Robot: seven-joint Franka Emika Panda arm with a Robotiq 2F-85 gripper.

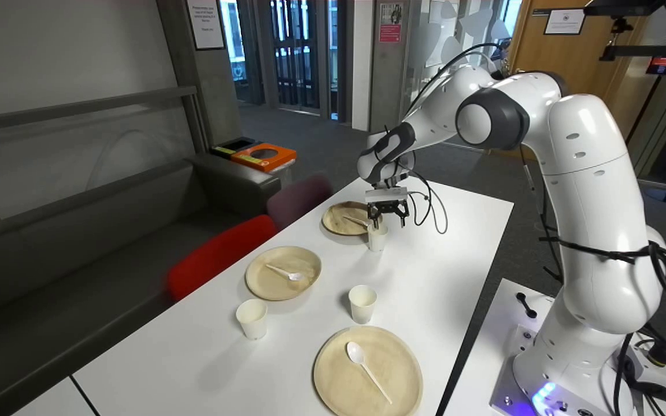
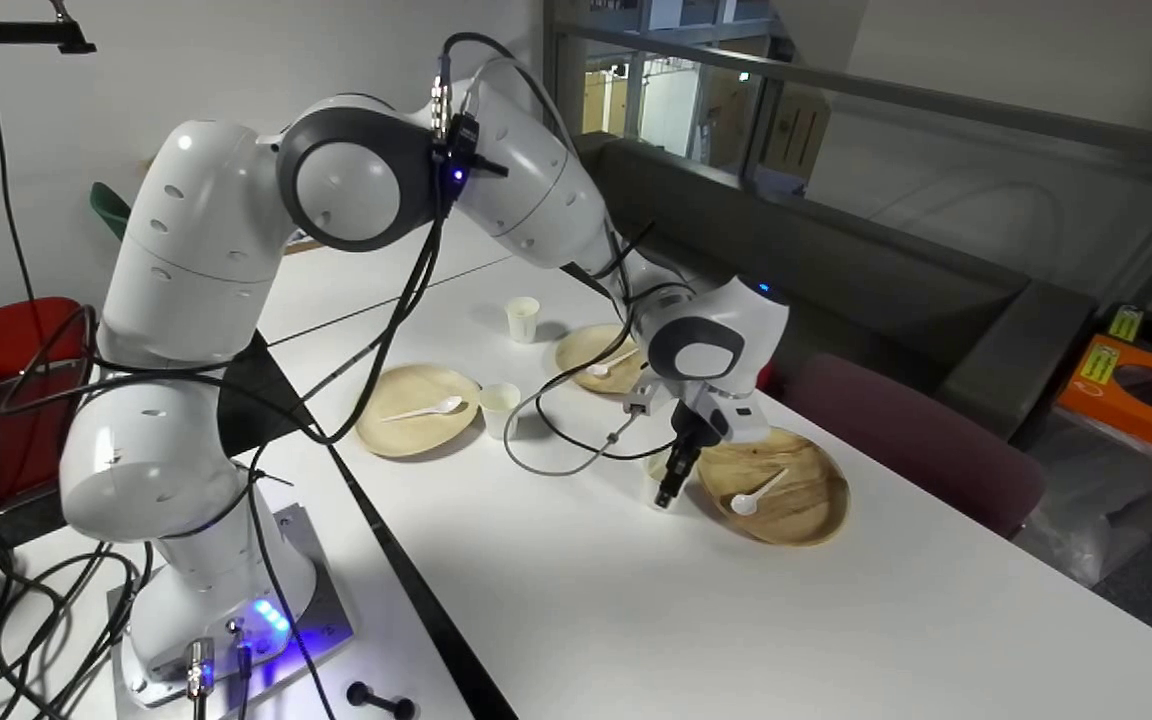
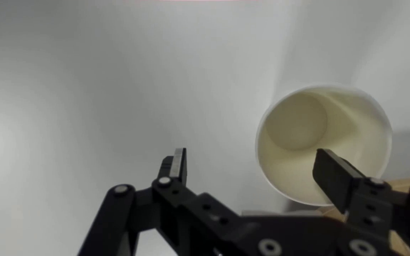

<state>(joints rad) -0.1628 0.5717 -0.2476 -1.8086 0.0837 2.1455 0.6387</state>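
Observation:
My gripper [image 3: 251, 158] stands open, with nothing held between its fingers. In the wrist view a pale paper cup [image 3: 295, 122] stands upright to the right, and the right finger [image 3: 333, 174] overlaps its opening. Whether that finger is above the rim or inside it, I cannot tell. The left finger [image 3: 178, 163] is over bare white table. In both exterior views the gripper [image 1: 389, 222] is low at this cup [image 1: 377, 240], partly hiding it. Beside the cup lies a wooden plate [image 2: 811, 505] bearing a white spoon [image 2: 748, 502].
Another plate [image 1: 263, 283] and a nearer plate [image 1: 333, 381] each carry a white spoon. Two more cups, a left cup [image 1: 252, 319] and a middle cup [image 1: 362, 304], stand between them. Loose cables [image 2: 576, 470] hang by the wrist. A red chair [image 1: 217, 254] lines the table's side.

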